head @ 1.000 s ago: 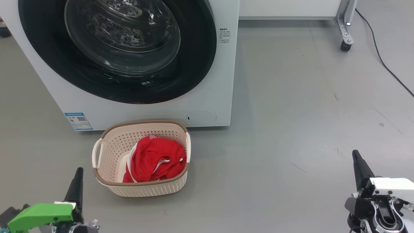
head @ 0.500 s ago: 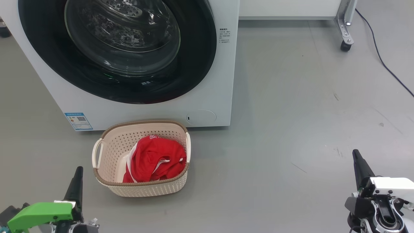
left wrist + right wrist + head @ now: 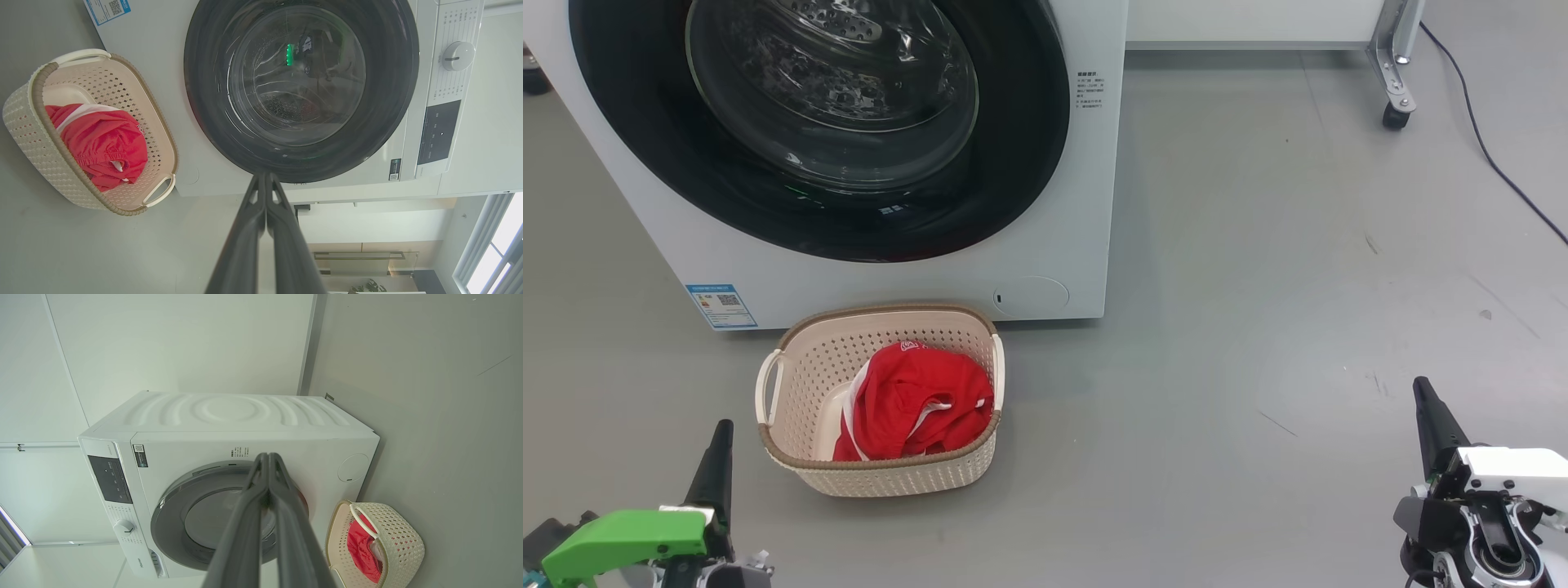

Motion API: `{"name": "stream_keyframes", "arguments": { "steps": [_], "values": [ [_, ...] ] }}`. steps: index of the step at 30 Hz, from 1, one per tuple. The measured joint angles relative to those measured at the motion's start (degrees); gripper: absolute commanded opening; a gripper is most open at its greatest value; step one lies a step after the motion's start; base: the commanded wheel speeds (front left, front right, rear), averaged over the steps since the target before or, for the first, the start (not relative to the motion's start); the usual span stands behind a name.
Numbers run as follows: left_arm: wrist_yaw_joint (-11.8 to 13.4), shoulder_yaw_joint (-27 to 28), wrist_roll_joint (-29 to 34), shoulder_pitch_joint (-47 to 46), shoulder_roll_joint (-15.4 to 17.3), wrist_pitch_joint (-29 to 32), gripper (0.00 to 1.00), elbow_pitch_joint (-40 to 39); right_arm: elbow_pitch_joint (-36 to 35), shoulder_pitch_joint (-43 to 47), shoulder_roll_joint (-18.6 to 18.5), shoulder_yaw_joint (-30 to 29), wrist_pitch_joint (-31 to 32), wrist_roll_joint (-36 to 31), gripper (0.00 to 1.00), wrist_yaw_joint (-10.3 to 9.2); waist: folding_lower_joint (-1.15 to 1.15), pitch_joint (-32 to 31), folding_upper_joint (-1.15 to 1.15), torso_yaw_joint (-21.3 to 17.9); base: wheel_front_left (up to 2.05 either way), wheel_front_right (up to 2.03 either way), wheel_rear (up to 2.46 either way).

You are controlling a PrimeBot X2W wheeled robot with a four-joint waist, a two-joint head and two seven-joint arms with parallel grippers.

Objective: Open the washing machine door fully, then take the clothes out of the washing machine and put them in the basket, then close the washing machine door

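Grey floor [image 3: 1258,245], white walls [image 3: 184,343]

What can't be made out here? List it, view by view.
Head view: top of the washing machine door, cut off by the frame edge.
Head view: blue label print, too small.
Left wrist view: drum contents, blurred by glass reflections.
Right wrist view: door centre, behind the right hand.
Head view: basket floor under the red garment.

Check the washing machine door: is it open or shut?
Shut. The washing machine door lies flush against the washing machine front, and the drum shows only through its glass.
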Motion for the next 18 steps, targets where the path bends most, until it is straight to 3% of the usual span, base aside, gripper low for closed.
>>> {"name": "stream_keyframes", "arguments": {
  "steps": [18],
  "values": [
    [0.00,0.08,0.01,-0.08,-0.01,0.15,0.00,0.03,-0.02,0.00,0.02,-0.05,0.00,0.00,0.00,0.00,0.00,0.00,0.00,0.00,0.00,0.00,0.00]
  ]
}}
